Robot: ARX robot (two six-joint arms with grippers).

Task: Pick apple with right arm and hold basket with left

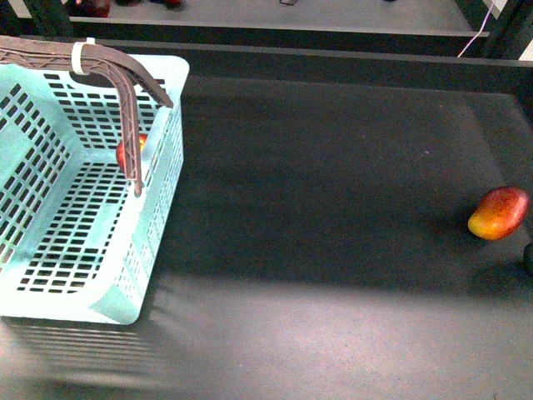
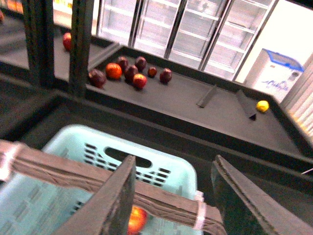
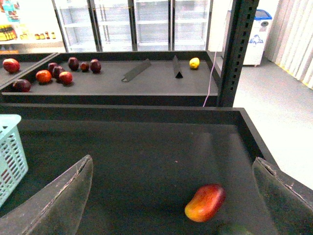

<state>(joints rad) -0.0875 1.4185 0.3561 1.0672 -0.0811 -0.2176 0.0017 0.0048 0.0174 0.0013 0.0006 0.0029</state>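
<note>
Two grippers open wide: left gripper (image 2: 171, 205) above the basket (image 1: 100, 275) handles (image 2: 73, 177), right gripper (image 3: 171, 205) empty.
Close the left on the handles; the right should skip the mango (image 3: 205, 202), and the red fruit (image 1: 131, 152) in the basket may be the apple.

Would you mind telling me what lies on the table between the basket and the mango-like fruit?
Nothing: in the front view, only bare dark table separates the basket from the fruit.

My left pincer (image 2: 171, 200): jaws spread wide, closed on nothing.
My right pincer (image 3: 171, 196): jaws spread wide, nothing between them.
My arms: neither one shows in the front view.
</note>
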